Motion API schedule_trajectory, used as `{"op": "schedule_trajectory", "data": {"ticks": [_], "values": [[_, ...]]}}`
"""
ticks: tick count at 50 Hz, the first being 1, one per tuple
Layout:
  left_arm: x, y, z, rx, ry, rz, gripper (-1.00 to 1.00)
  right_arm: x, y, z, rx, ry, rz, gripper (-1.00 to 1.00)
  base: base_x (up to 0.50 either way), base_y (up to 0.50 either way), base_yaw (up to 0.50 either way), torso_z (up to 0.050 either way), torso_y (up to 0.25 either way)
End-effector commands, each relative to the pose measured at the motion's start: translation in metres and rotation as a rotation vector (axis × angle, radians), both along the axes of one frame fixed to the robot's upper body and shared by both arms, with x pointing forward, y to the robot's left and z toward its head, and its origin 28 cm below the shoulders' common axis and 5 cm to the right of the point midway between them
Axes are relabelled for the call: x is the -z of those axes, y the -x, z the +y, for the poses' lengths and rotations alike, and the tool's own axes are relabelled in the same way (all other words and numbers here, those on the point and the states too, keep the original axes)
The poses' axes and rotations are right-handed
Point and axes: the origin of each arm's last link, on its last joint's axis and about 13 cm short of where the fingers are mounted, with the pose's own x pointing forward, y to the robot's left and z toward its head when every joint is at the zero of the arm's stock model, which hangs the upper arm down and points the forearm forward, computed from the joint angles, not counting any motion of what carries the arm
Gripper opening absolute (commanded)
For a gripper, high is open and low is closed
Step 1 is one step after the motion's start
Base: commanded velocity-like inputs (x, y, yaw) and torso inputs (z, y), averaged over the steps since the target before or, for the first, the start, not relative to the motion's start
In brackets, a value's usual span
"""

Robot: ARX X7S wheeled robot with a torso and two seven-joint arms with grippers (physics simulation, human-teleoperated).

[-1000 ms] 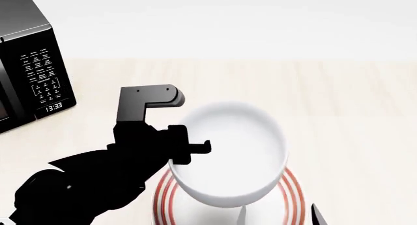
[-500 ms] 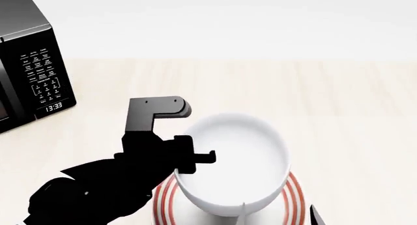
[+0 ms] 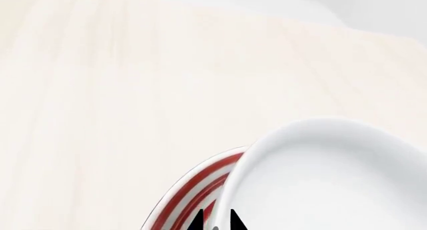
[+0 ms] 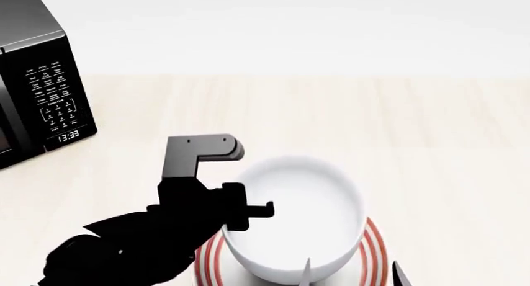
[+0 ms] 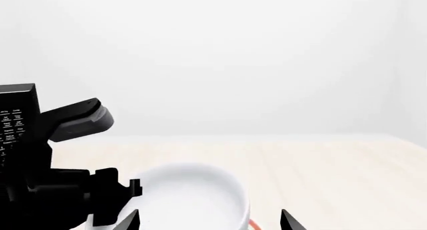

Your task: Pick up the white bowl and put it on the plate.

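Observation:
The white bowl point(image 4: 298, 214) hangs upright, low over the plate point(image 4: 374, 245), a flat plate with red rings that shows past the bowl's edges. I cannot tell if they touch. My left gripper point(image 4: 238, 216) is shut on the bowl's left rim. In the left wrist view its black tips point(image 3: 215, 222) straddle the wall of the bowl point(image 3: 333, 180), with the plate's ringed rim point(image 3: 190, 190) below. My right gripper point(image 5: 208, 221) is open wide and empty, with the bowl point(image 5: 193, 195) just ahead of it. In the head view only its tips point(image 4: 353, 275) show at the bottom edge.
A black microwave point(image 4: 37, 81) with a keypad stands at the far left on the pale wooden counter point(image 4: 414, 131). It also shows in the right wrist view point(image 5: 15, 120), behind my left arm point(image 5: 60, 195). A white wall runs along the back.
My left gripper has carried the bowl down and nearer to me, so it now hangs lower over the plate. The right gripper has barely moved.

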Motion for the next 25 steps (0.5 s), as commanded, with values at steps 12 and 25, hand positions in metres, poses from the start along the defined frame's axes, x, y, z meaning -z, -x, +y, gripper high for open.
{"op": "schedule_trajectory", "data": {"ticks": [12, 25], "values": [[0.0037, -0.0035, 0.0003, -0.014, 0.007, -0.006, -1.0, 0.0, 0.0003, 0.0, -0.001, 0.0, 0.0, 1.0, 0.0, 0.0, 0.0, 0.0, 0.001], [0.0085, -0.0018, 0.0001, -0.008, 0.0, 0.013, -1.0, 0.0003, 0.0007, 0.0002, -0.003, 0.0, 0.0, 1.0, 0.0, 0.0, 0.0, 0.0, 0.0]]}}
